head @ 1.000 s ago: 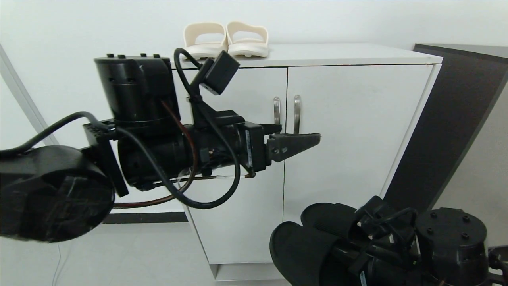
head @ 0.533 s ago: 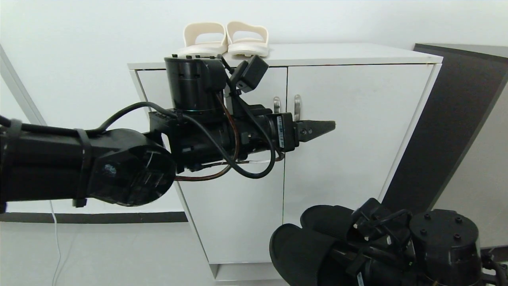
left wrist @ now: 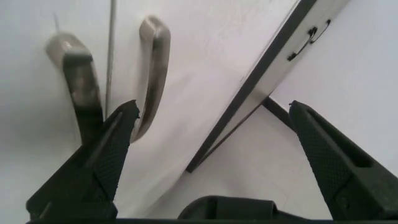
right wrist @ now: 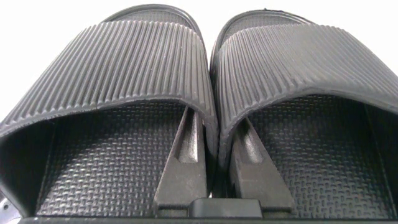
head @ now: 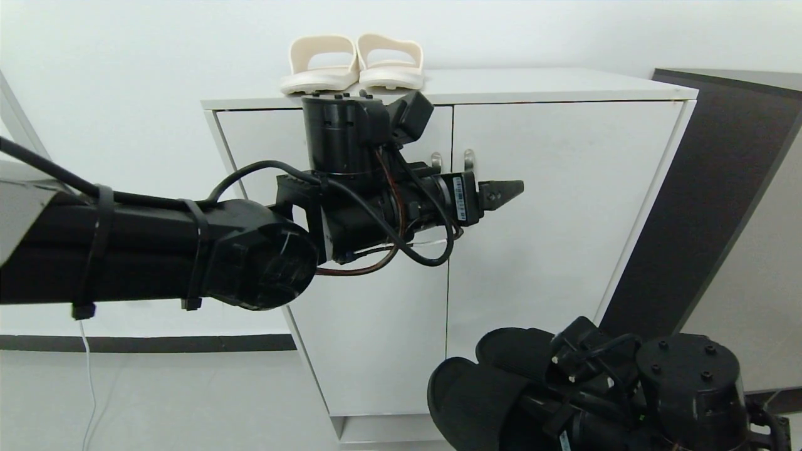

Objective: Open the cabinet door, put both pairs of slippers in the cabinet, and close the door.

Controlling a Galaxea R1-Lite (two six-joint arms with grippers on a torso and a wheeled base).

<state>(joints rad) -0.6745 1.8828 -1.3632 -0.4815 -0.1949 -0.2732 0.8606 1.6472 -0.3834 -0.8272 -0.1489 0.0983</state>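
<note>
Left claw (left wrist: pixel 212 115) gaped wide near the stiff metal handle (left wrist: pixel 152 74); right claw (right wrist: pixel 216 121) pinched soft, light black slippers (right wrist: pixel 143 68) by their inner walls.

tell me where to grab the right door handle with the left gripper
Grip the right door handle mid-bar, from the front, with the open left gripper straddling it. It is a vertical bar bowed off its door, so a finger fits on each side.

You see a cabinet (head: pixel 551 188) with smooth, matt white panels and handles (left wrist: pixel 152 68) of shiny metal. The cream slippers (head: pixel 354 62) look like smooth matt foam. The black slippers (right wrist: pixel 155 68) are matt rubber with ribbed straps and pebbled footbeds. The left gripper (left wrist: pixel 212 109) has rough, cross-hatched black pads (left wrist: pixel 109 155).
</note>
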